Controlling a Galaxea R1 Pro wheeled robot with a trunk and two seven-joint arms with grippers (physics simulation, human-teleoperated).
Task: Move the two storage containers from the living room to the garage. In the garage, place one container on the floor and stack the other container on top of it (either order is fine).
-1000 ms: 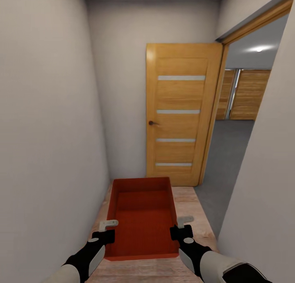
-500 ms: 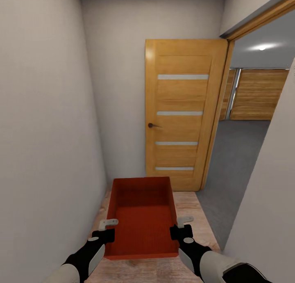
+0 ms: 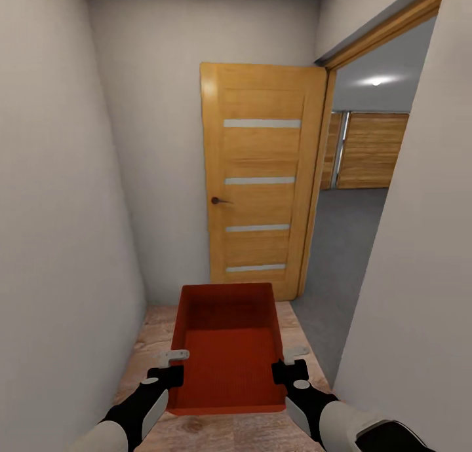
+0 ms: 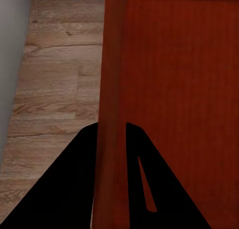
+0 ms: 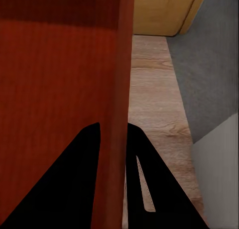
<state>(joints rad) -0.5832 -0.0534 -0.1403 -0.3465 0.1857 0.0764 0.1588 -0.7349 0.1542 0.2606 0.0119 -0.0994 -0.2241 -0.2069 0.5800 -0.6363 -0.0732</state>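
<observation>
Carrying the stiff, smooth-walled storage container at lower centre, you are clamping its side walls with left end effector and right end effector.

You have one orange-red storage container in view, carried between two grippers: one left gripper and one right gripper. Ahead you see one open wooden door with four pale horizontal strips and one dark handle

Orange-red container – tan door with pale stripes – grey floor.
</observation>
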